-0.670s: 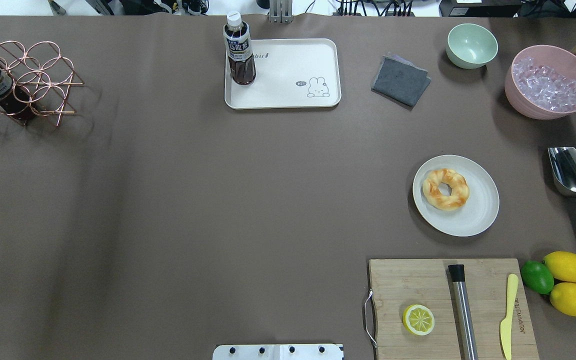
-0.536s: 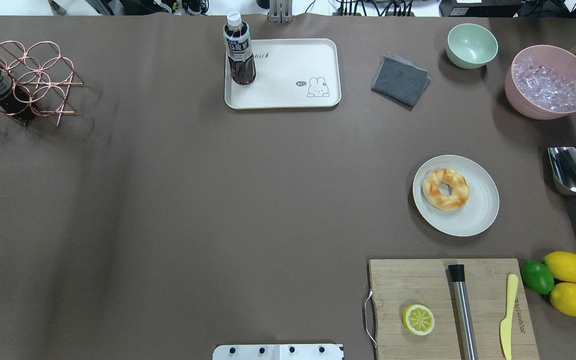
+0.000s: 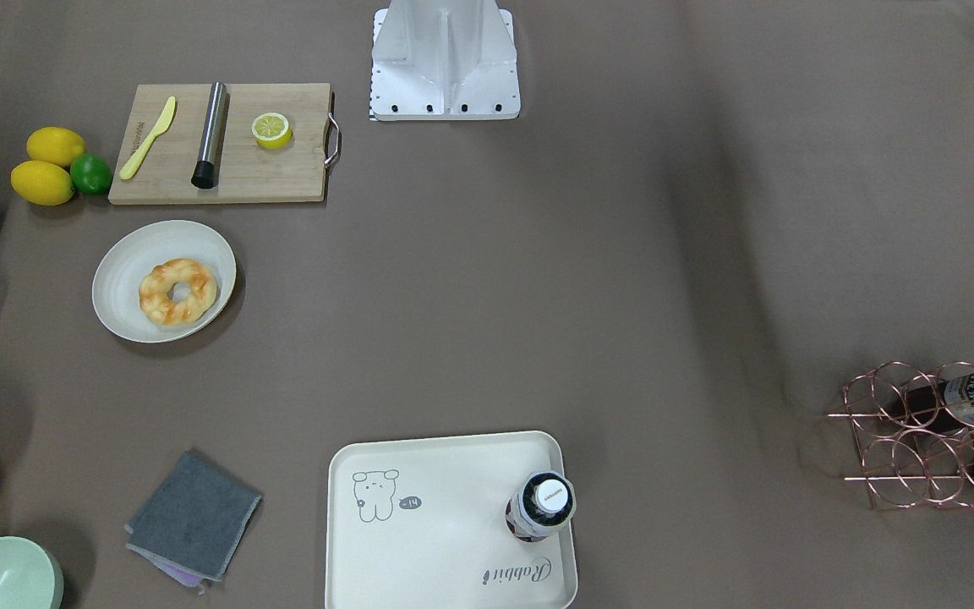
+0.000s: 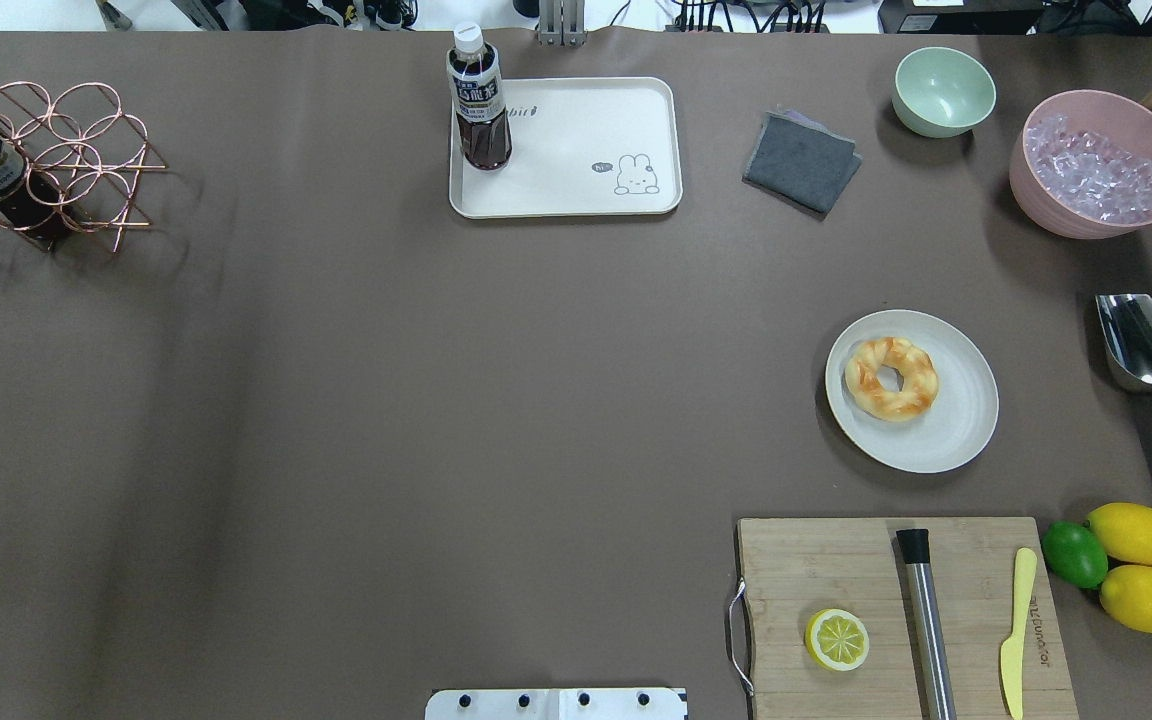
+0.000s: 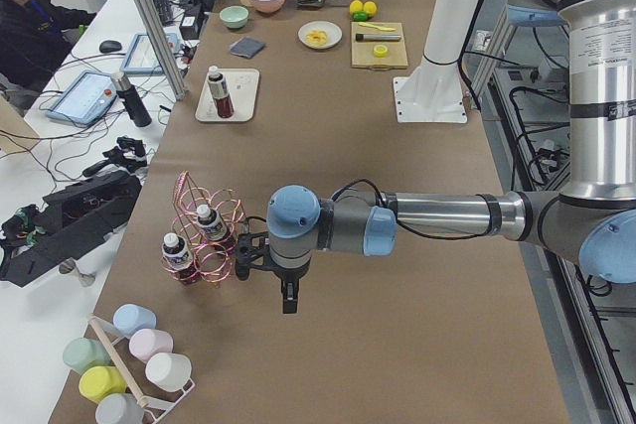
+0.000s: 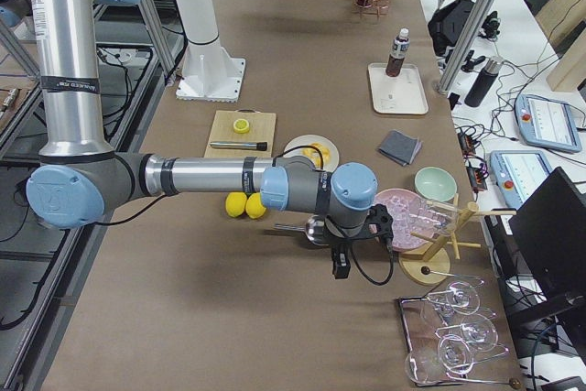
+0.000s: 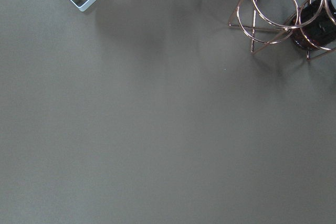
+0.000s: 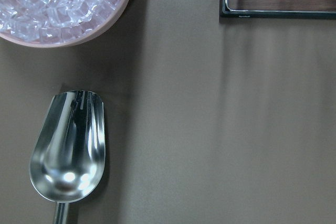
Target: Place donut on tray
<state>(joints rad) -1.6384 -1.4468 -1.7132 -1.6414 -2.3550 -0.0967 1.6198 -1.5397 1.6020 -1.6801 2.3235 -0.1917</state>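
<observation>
— Where's the golden-yellow twisted ring donut?
— It lies on the round off-white plate, well apart from both grippers. The right gripper hangs just beside the steel scoop and near the pink bowl of ice. The donut is beyond its forearm.
— And the cream rectangular tray?
— It's far from the left gripper, which hangs near the copper wire rack. A dark drink bottle stands upright at the middle of one short end of the tray.
— Released or clenched?
— I cannot tell for either; only the side views show them.
</observation>
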